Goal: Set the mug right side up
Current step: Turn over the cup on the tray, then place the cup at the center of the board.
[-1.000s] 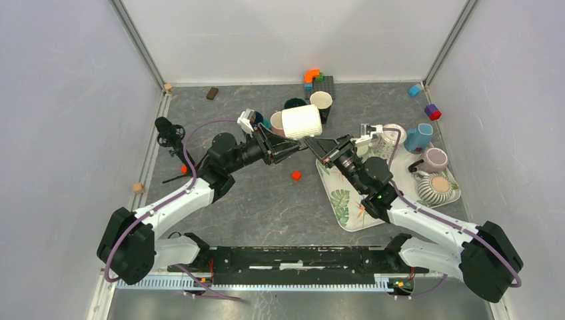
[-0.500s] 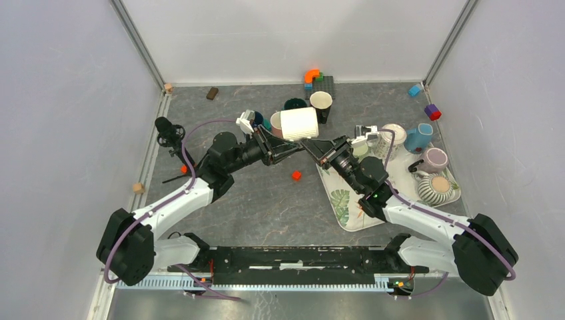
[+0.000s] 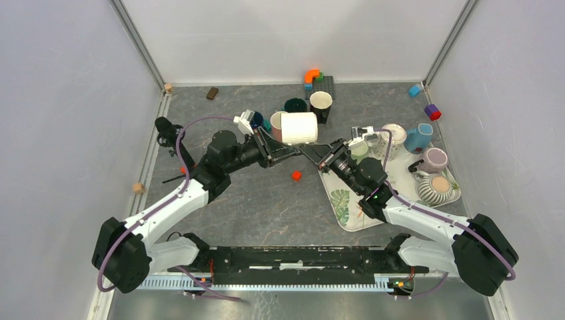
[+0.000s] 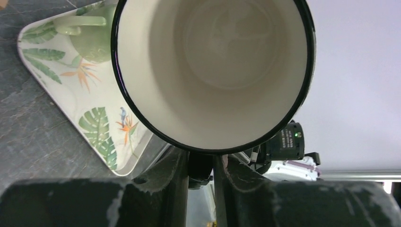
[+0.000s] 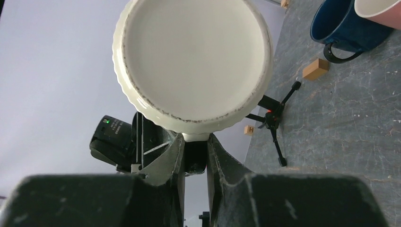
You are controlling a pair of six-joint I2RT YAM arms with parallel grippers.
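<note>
The left fingers (image 4: 174, 176) are drawn to a narrow slit just under the dark rim of a white ribbed ceramic mug (image 3: 300, 127). The right fingers (image 5: 173, 156) are equally closed beneath its flat base, with a pale stub between them, probably the handle. The mug hangs clear of the grey marbled surface (image 3: 266, 200), so I judge both pairs to be gripping it from opposite ends. It lies on its side in the air between the arms, mouth toward the left arm and base toward the right, beside the leaf-printed tray (image 3: 341, 201). The turn looks about halfway done. The next move calls for swinging the mouth up and the base down, then lowering it onto bare surface. That likely means one pair letting go, so two grips do not fight over one handle. The handle is almost wholly hidden under the body. What fills the left slit is too dark to tell, and from above the fingertips merge under the mug.
</note>
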